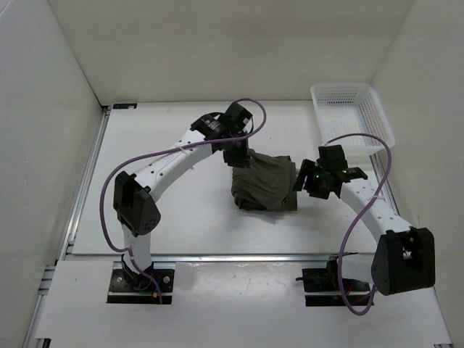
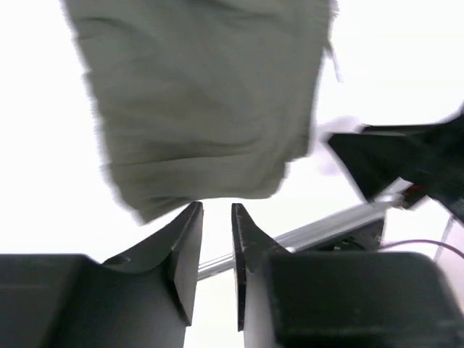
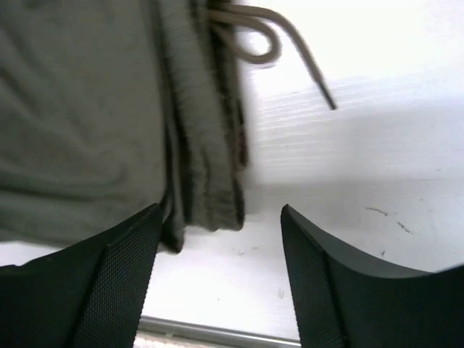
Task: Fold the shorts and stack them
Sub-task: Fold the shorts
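Top view: shorts (image 1: 264, 185) lie bunched mid-table (image 1: 181, 210). My left claw (image 1: 239, 154) is at their far left corner and my right claw (image 1: 301, 177) at their right edge. White basket (image 1: 355, 116) sits in the far right corner.

Left wrist: left claw (image 2: 216, 210) is nearly closed, a thin slit only, w/ nothing in it. Shorts (image 2: 203, 94) lie just past the tips.

Right wrist: right claw (image 3: 217, 217) is spread wide, gripping nothing. The shorts' (image 3: 72, 109) ribbed waist edge reaches just between the tips, nearer the left finger. Cord (image 3: 275, 36) loops on the table beyond.
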### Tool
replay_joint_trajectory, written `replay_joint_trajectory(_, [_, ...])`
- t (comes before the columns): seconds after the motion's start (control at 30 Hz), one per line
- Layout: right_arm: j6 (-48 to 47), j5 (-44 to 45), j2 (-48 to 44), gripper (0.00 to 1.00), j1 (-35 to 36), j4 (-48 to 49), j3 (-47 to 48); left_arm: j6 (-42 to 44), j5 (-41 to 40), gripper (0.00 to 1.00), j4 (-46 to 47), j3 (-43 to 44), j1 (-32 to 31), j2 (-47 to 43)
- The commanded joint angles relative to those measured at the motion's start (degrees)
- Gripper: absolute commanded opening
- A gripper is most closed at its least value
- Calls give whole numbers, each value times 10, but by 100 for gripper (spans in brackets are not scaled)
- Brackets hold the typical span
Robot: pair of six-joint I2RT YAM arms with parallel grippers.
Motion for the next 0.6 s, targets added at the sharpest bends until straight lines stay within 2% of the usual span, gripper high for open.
replay_joint_trajectory(0.0, [-15, 2, -14, 69, 27, -31, 38, 22, -24, 33, -9, -58, 7, -17])
replay_joint_trajectory(0.03, [-9, -10, -14, 69, 33, -31, 38, 27, -24, 33, -3, -67, 13, -17])
replay_joint_trajectory(0.17, [3, -71, 6, 69, 58, -10, 38, 33, -50, 51, 2, -103, 18, -12])
replay_joint_trajectory(0.37, [8, -91, 66, 66, 75, 22, 38, 46, -40, 51, 20, -136, 30, 6])
replay_joint_trajectory(0.57, [8, -83, 97, 33, 80, 27, 44, 51, -23, 49, 35, -150, 36, 6])
